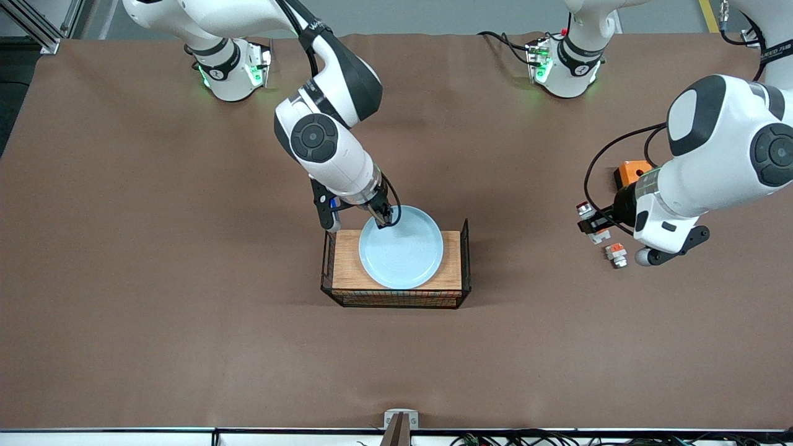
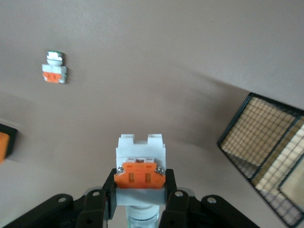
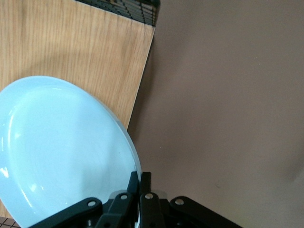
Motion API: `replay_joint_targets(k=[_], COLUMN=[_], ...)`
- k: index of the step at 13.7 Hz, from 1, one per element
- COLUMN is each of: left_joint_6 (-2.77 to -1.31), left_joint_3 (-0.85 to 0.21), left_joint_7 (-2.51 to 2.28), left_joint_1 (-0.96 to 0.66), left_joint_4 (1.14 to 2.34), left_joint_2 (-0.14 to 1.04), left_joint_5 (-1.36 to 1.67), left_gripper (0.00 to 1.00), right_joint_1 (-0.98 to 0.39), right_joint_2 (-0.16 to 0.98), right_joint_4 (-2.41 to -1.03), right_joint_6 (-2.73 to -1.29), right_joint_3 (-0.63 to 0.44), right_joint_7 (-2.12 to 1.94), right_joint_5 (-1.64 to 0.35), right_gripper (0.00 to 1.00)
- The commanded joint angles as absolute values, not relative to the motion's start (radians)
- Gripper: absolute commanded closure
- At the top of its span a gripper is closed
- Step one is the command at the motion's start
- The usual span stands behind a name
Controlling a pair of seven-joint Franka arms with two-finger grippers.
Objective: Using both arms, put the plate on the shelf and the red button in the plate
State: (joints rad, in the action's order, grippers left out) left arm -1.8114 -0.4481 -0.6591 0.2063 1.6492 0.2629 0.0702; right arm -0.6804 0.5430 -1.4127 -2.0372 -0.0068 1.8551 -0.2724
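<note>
The pale blue plate [image 1: 401, 248] is over the wooden top of the wire basket [image 1: 347, 280], its rim reaching past the basket's edge nearest the robots. My right gripper [image 1: 382, 218] is shut on that part of the rim. The right wrist view shows the plate [image 3: 61, 152] with the gripper [image 3: 141, 183] pinching its edge. My left gripper [image 1: 593, 224] is shut on the red button [image 1: 587, 212] well above the table toward the left arm's end. In the left wrist view the gripper [image 2: 140, 184] clamps the button [image 2: 140, 164], white body and orange patch showing.
A shorter white-and-orange block [image 1: 616, 253] lies on the table beside my left gripper, nearer the front camera; it also shows in the left wrist view [image 2: 54, 72]. An orange square box [image 1: 632, 172] sits partly under the left arm. The brown cloth [image 1: 186, 279] covers the table.
</note>
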Motion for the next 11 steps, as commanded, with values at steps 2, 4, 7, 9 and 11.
replay_joint_targets(k=[2, 4, 7, 9, 11], left_joint_6=[-1.802, -1.801, -1.786, -1.787, -1.795], left_joint_3=[-0.454, -0.457, -0.480, -0.483, -0.483], left_joint_7=[-0.745, -0.814, -0.912, -1.012, -1.125], left_joint_1=[0.163, 0.131, 0.092, 0.051, -0.007], left_joint_4=[1.597, 1.565, 1.513, 1.496, 1.464], left_joint_2=[0.288, 0.287, 0.285, 0.294, 0.320], left_joint_5=[0.089, 0.089, 0.107, 0.112, 0.112], left_gripper=[1.00, 1.00, 1.00, 1.00, 1.00], right_joint_1=[-0.686, -0.680, -0.675, -0.673, -0.649], right_joint_2=[0.560, 0.560, 0.535, 0.473, 0.376], right_joint_4=[-1.390, -1.391, -1.387, -1.381, -1.378], right_joint_6=[-2.036, -2.034, -1.988, -1.863, -1.757], right_joint_3=[-0.015, -0.015, -0.018, -0.023, -0.022], right_joint_7=[1.868, 1.874, 1.873, 1.864, 1.839], right_joint_5=[-0.253, -0.258, -0.255, -0.253, -0.253], right_gripper=[0.74, 0.28, 0.02, 0.01, 0.01])
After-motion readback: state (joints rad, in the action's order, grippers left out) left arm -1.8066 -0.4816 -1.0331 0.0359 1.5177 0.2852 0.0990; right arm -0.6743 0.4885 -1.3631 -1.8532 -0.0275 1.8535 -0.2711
